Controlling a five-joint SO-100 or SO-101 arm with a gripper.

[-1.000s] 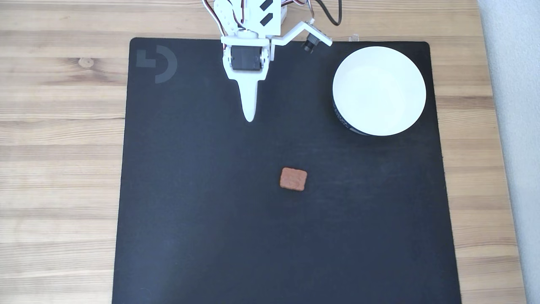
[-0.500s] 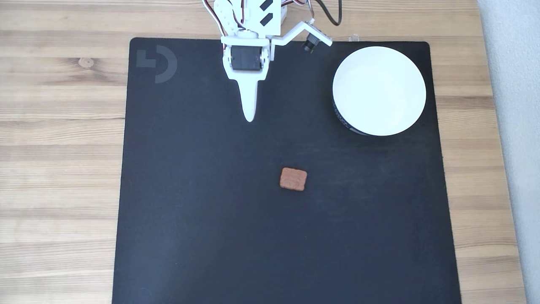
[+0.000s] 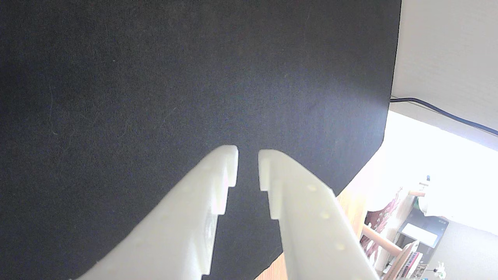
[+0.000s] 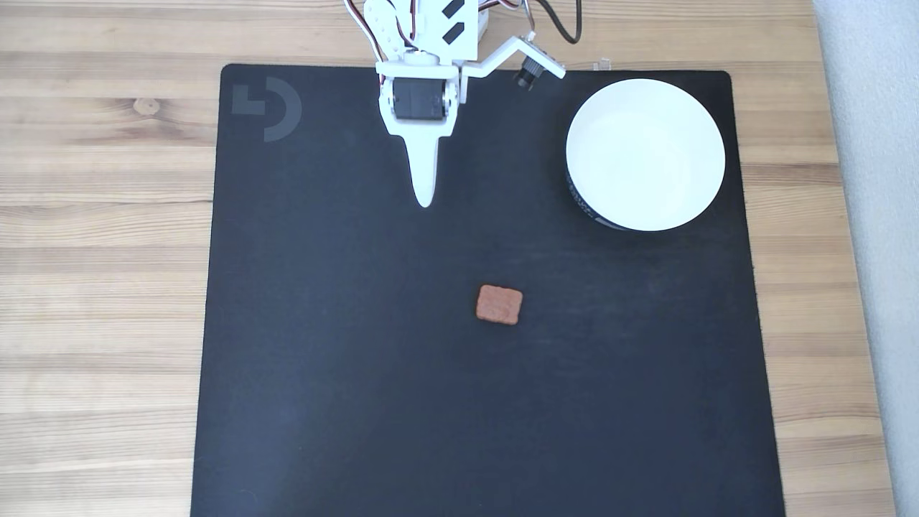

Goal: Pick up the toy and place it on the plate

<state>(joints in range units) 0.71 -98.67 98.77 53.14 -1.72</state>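
Tool (image 4: pixel 425 201) hangs empty, well apart from toy (image 4: pixel 499 304) on mat (image 4: pixel 323 359).

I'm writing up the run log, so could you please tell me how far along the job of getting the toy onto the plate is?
Nothing looks done yet. The toy lies on the black mat, apart from the plate, which holds nothing. The gripper holds nothing, its fingertips a narrow gap apart over bare mat in the wrist view; in the fixed view it sits near the mat's far edge, well short of the toy. Reaching, grasping, carrying and placing all remain.
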